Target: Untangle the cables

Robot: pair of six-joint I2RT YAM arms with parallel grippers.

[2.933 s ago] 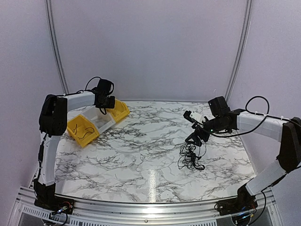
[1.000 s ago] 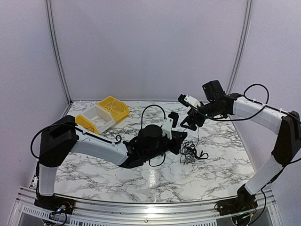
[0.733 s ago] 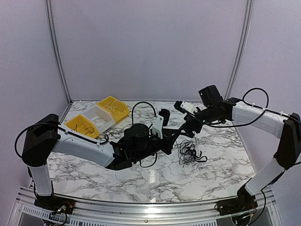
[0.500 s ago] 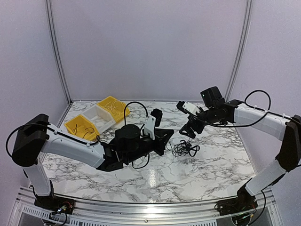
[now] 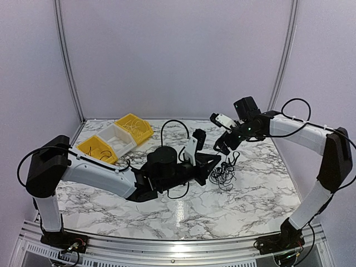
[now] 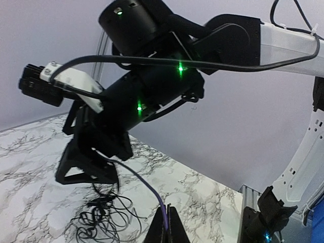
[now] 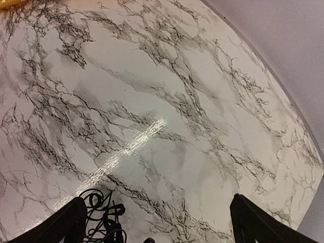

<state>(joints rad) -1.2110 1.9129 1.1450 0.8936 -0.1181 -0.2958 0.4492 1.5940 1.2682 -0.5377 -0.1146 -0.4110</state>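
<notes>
Left gripper (image 6: pixel 168 229) pinches one strand of the cables (image 5: pixel 223 173); right gripper (image 7: pixel 157 220) gapes empty.

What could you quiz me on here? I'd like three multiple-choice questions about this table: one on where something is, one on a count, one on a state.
1. Where does the clump of cables lie?
A. In a yellow bin.
B. On the marble table, under the right gripper.
C. Over the table's front edge.

2. How many bins stand at the back left?
A. One.
B. Three.
C. Five.

3. How is the right gripper?
A. Wide open.
B. Shut on a bin.
C. Shut on the other arm.

Answers:
1 B: the overhead view shows the clump on the marble below that gripper.
2 B: two yellow and one white stand in a row.
3 A: its wrist view shows the jaws far apart, gripping nothing.
</notes>
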